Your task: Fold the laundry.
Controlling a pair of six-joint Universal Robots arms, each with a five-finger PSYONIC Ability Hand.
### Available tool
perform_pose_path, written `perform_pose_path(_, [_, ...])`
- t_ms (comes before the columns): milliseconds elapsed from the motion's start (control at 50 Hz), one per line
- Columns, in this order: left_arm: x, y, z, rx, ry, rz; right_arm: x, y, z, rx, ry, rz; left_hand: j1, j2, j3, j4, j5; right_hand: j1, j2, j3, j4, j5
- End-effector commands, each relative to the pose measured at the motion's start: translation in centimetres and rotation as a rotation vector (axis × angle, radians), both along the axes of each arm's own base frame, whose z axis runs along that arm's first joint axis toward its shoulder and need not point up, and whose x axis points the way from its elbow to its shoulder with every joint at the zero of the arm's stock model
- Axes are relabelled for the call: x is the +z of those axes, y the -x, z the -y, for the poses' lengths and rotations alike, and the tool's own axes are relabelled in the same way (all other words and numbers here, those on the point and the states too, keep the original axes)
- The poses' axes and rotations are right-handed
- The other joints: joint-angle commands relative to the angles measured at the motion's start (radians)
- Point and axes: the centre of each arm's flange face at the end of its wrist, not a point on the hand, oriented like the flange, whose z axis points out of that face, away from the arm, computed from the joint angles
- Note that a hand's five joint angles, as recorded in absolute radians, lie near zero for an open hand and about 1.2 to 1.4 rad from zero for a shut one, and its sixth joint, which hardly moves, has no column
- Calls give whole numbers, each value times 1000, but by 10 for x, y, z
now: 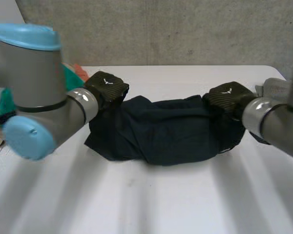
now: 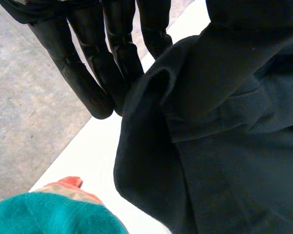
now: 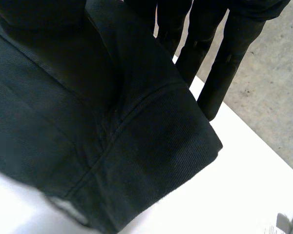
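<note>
The dark garment (image 1: 161,131) is held up above the white counter (image 1: 151,200), stretched between the two hands. The left hand (image 1: 106,87) is at one end of the garment and the right hand (image 1: 227,97) at the other. Both are in contact with the cloth.

Left hand: in the left wrist view the fingers (image 2: 88,73) run straight, behind a folded edge of the garment. The thumb bears on the near face of the same fold, so the cloth is pinched between thumb and fingers. The fingertips lie near the counter's edge, with grey floor (image 2: 24,112) beyond them.

Right hand: in the right wrist view the fingers (image 3: 224,63) are likewise straight. They lie behind a hemmed corner of the garment, with the thumb on the opposite face, so this corner is also pinched between thumb and fingers. Bare counter shows past the fingertips.

A teal cloth (image 2: 49,214) lies on the counter near the left hand's fingertips, just beside that end of the garment. An orange item (image 2: 68,183) touches the teal cloth on the side facing the fingers.
</note>
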Motion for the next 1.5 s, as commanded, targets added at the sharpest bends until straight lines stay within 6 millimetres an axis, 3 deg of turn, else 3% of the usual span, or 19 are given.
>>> perform_pose_path(20, [42, 12, 61, 85, 253, -201, 21, -28, 55, -89, 316, 145, 238, 201, 217, 204, 252, 284, 223, 217, 203, 203])
perform_pose_path(40, [57, 13, 65, 88, 303, -255, 31, -29, 61, -104, 371, 179, 238, 201, 217, 204, 252, 284, 223, 217, 203, 203])
perform_pose_path(60, [92, 9, 71, 102, 410, -368, 56, -32, 69, -129, 485, 259, 238, 201, 217, 204, 252, 284, 223, 217, 203, 203])
perform_pose_path(140, [170, -2, 66, 80, 634, -615, 116, -35, 76, -157, 727, 467, 238, 201, 217, 204, 252, 284, 223, 217, 203, 203])
perform_pose_path(220, [191, -5, 49, 46, 633, -639, 147, -39, 65, -113, 780, 513, 238, 201, 217, 204, 252, 284, 223, 217, 203, 203])
perform_pose_path(280, [177, -2, 42, 33, 538, -594, 147, -40, 61, -92, 724, 479, 238, 201, 217, 204, 252, 284, 223, 217, 203, 203])
perform_pose_path(420, [90, -18, 36, 132, 179, -382, 93, -36, 59, -64, 437, 317, 238, 201, 217, 204, 252, 284, 223, 217, 203, 203])
perform_pose_path(440, [67, -22, 32, 156, 113, -338, 73, -34, 57, -55, 361, 269, 238, 201, 217, 204, 252, 284, 223, 217, 203, 203])
perform_pose_path(500, [38, -24, 25, 165, 42, -292, 38, -33, 51, -19, 244, 173, 238, 201, 217, 204, 252, 284, 223, 217, 203, 203])
perform_pose_path(600, [-38, -22, 6, 142, -107, -189, -53, -28, 29, 74, 18, -87, 238, 201, 217, 204, 252, 284, 223, 217, 203, 203])
perform_pose_path(680, [-74, -16, 0, 101, -139, -129, -92, -20, 26, 58, -36, -210, 238, 201, 217, 204, 252, 284, 223, 217, 203, 203])
perform_pose_path(740, [-83, -13, 1, 91, -139, -108, -99, -16, 31, -1, -40, -221, 28, -9, 7, -6, 42, 284, 223, 217, 203, 203])
perform_pose_path(800, [-79, -13, 1, 87, -133, -98, -97, -12, 38, -86, -37, -181, -310, -347, -331, -344, -296, -328, -389, -395, -409, -409])
perform_pose_path(820, [-74, -14, -1, 85, -127, -93, -94, -10, 39, -116, -38, -154, -416, -452, -437, -449, -401, -664, -725, -731, -745, -745])
perform_pose_path(880, [-66, -17, -6, 86, -130, -91, -86, -8, 37, -147, -46, -113, -601, -638, -622, -635, -587, -938, -998, -1005, -1019, -1019])
perform_pose_path(1060, [-32, -41, -36, 97, -85, -117, -31, 19, -1, -133, -36, 9, -698, -735, -719, -732, -684, -938, -998, -1005, -1019, -1019])
perform_pose_path(1160, [-29, -45, -55, 77, -62, -127, -20, 35, -23, -85, 1, -38, -687, -723, -708, -721, -672, -765, -826, -832, -846, -846])
perform_pose_path(1340, [-71, -44, -57, 65, -149, -45, -54, 52, -61, 85, -100, -85, -522, -559, -543, -556, -508, -433, -493, -500, -514, -514])
perform_pose_path(1500, [-100, -30, -31, 24, -141, 27, -92, 48, -37, 123, -53, -61, -719, -756, -740, -753, -705, -667, -728, -734, -748, -748])
